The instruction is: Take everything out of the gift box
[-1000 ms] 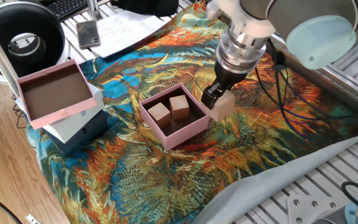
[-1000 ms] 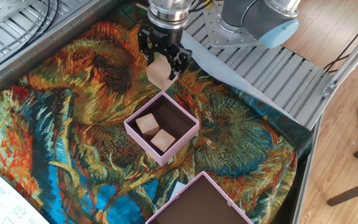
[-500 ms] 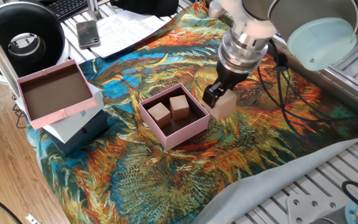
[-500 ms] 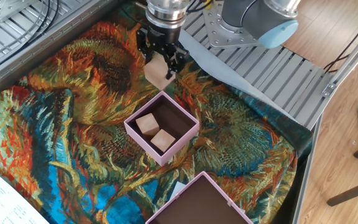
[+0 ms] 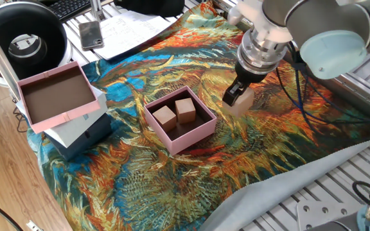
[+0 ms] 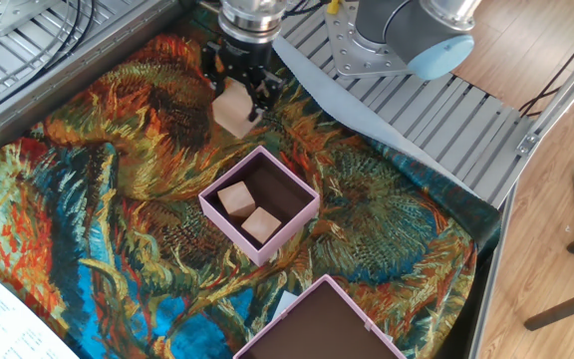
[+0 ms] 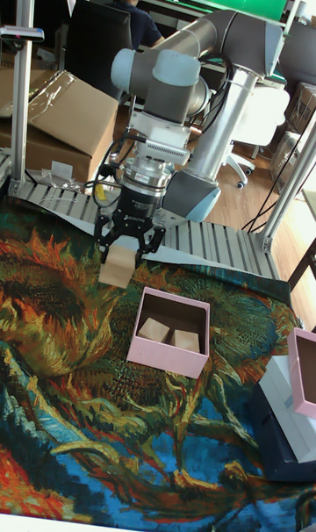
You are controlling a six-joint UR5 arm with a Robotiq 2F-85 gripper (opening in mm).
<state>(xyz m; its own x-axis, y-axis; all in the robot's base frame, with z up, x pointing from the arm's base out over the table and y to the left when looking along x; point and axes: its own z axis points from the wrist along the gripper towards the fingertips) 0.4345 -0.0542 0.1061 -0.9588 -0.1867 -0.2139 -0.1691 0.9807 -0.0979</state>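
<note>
The gripper (image 5: 237, 101) pinches a light-tan wooden cube (image 6: 231, 110) between its two dark fingers and holds it outside the gift box (image 5: 180, 121), just beside the box's right wall in one fixed view and above the sunflower-patterned cloth (image 5: 172, 186) that covers the worktop. In the tall fixed view the held cube (image 7: 117, 266) sits to the left of the box and a little farther back, lifted clear of the cloth. The gift box (image 6: 259, 203), small, square and pale pink with a dark brown inside, stands upright near the middle of the cloth. Two more wooden cubes lie inside it side by side, one (image 5: 165, 116) toward the left and the other (image 5: 185, 109) just right of it, almost touching. At the left edge of the cloth a larger shallow pink tray (image 5: 56, 94) with a brown inside rests on top of a white and navy box (image 5: 82, 136), well apart from the gift box.
</note>
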